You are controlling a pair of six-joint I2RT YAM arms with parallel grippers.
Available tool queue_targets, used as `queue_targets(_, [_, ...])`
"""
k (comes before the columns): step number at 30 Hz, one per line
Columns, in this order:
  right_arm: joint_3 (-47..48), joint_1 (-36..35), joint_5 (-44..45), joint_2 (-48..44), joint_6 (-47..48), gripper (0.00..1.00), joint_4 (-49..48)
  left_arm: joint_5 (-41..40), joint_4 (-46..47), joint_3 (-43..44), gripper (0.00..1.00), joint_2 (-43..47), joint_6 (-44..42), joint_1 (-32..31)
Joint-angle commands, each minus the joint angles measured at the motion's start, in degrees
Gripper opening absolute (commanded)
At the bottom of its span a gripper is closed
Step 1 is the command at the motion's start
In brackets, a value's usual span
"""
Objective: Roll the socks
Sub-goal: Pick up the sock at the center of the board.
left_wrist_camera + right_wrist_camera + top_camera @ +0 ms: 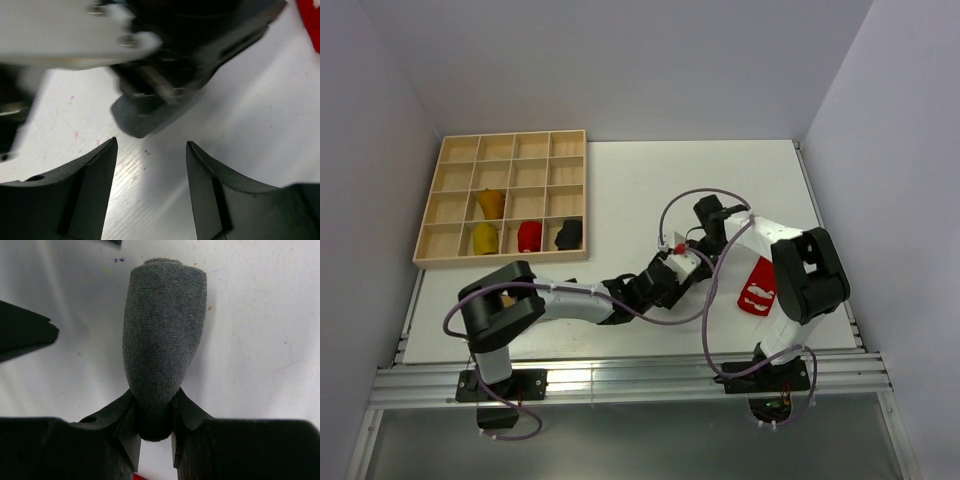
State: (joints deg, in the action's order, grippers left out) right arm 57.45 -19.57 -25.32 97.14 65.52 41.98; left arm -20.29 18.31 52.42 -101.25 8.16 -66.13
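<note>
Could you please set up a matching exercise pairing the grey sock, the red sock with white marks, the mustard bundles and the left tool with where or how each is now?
Things:
1. grey sock
2. red sock with white marks
3. mustard bundles
4. left tool

Places or states:
A. open, holding nothing
B. in compartments of the wooden tray
C. pinched at one end by the right tool
D. flat on the table beside the right arm

Pairs: 1-C, 2-D, 3-B, 4-A
</note>
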Motion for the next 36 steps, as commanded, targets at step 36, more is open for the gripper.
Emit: queue_targets(36, [15.3, 2.8, -2.6, 16.1, 7.3, 0.14, 27.5, 12.1, -6.3, 17.0, 0.50, -17.6, -16.6, -2.5])
